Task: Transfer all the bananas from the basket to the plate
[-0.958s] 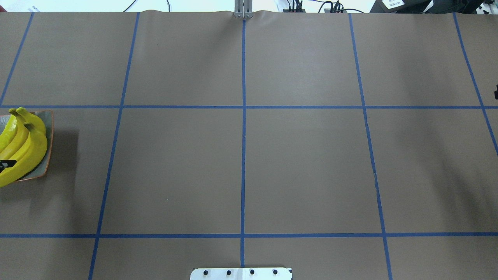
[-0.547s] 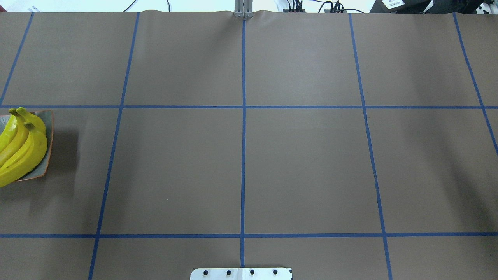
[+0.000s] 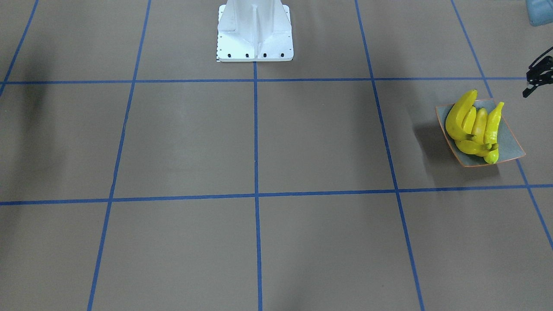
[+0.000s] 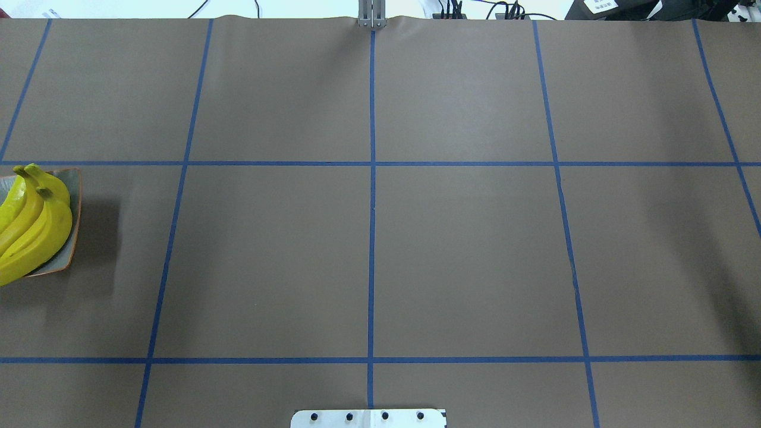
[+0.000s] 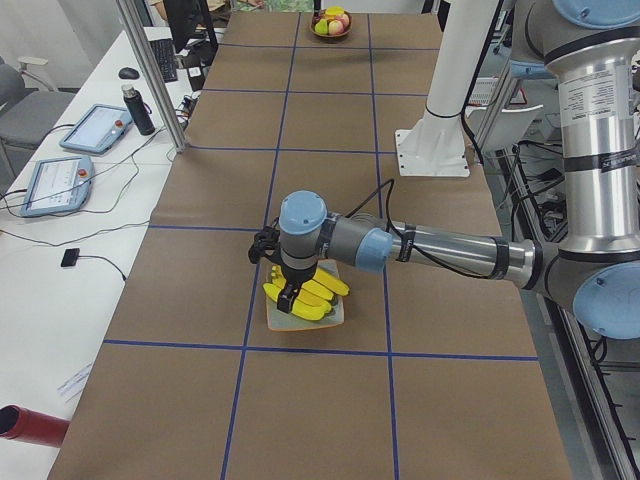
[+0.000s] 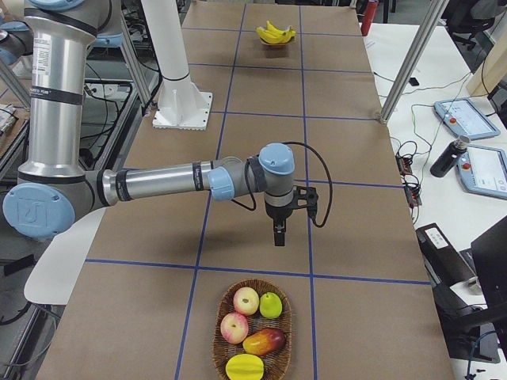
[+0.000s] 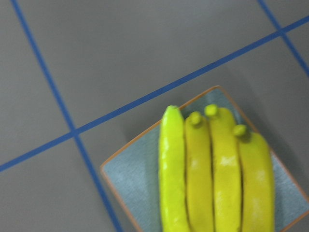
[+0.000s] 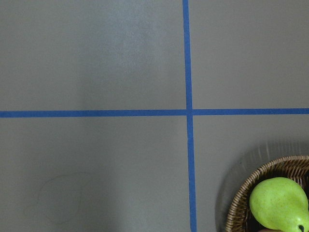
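Bright yellow plastic-looking bananas lie side by side, stems together, on the square grey-green glossy plate w/ thin orange-brown rim. The plate sits at the L end of the brown paper-covered table, well apart from the oval woven wicker basket at the R end, which holds red apples, a green pear & other fruit. L gripper hangs just above the bananas, pointing down, and R gripper hangs over bare paper near the basket, not touching it; can't tell for either whether the jaws are wide or narrow.
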Robot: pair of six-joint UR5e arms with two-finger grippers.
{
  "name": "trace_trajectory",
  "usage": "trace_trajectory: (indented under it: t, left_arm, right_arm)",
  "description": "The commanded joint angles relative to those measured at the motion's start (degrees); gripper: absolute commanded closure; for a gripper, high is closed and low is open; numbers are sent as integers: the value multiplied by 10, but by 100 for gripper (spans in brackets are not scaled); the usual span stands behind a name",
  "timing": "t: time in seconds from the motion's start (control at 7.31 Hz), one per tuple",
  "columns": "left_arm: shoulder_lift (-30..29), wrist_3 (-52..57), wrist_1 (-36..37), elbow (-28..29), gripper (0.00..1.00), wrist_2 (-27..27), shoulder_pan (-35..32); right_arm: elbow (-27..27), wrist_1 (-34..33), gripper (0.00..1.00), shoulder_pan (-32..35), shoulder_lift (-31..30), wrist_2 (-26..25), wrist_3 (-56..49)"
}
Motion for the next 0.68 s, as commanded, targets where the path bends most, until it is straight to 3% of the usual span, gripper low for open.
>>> trace_trajectory:
  t: [0.0, 0.55]
  left_arm:
    - [-17, 5, 69, 8, 0, 3, -25]
    - [-7, -2, 59, 26, 0, 1, -35]
  right_arm:
    - [0, 0, 0, 25, -32, 28, -62]
    - [0, 3, 0, 49, -71, 31, -84]
